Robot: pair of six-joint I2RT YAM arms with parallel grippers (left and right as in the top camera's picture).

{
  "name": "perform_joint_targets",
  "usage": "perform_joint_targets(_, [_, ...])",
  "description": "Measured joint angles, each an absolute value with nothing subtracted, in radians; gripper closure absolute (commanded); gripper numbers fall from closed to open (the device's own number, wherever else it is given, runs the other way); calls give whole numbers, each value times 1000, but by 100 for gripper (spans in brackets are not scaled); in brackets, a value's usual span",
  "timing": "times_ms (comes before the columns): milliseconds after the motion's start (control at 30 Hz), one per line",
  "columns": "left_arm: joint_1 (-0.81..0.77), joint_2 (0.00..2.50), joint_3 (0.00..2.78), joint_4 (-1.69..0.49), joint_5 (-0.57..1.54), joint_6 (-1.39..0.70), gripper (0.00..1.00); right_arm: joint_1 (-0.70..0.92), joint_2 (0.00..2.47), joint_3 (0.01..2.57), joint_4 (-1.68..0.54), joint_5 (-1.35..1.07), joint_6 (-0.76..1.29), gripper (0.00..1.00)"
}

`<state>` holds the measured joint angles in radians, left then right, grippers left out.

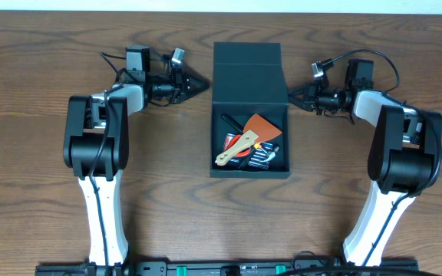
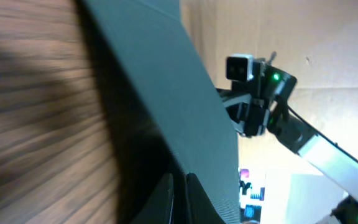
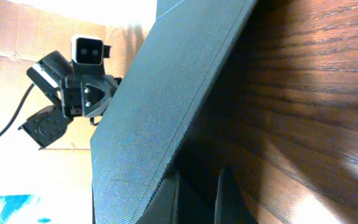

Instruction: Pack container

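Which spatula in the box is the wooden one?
The spatula with the pale tan handle, lying slantwise in the lower left part of the container in the overhead view. It has an orange blade.

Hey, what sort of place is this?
Probably a robotics lab test bench: two white-and-black robot arms, left and right, at a brown wood-grain table, a dark teal-green rectangular box of small tools between them, plain cardboard sheeting behind.
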<state>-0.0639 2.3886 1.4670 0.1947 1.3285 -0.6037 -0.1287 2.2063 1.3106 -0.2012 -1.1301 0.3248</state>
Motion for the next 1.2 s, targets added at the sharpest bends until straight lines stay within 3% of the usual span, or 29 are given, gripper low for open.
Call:
perform_joint_targets(667, [-126,2389,1467,73,1274,-572,94,-129,2206,1311,-204,-1130,321,99])
perform_joint_targets(1200, [-153,2389,1467,293,1345,-636,94,-107,2206,1311,-225,-1158,262,99])
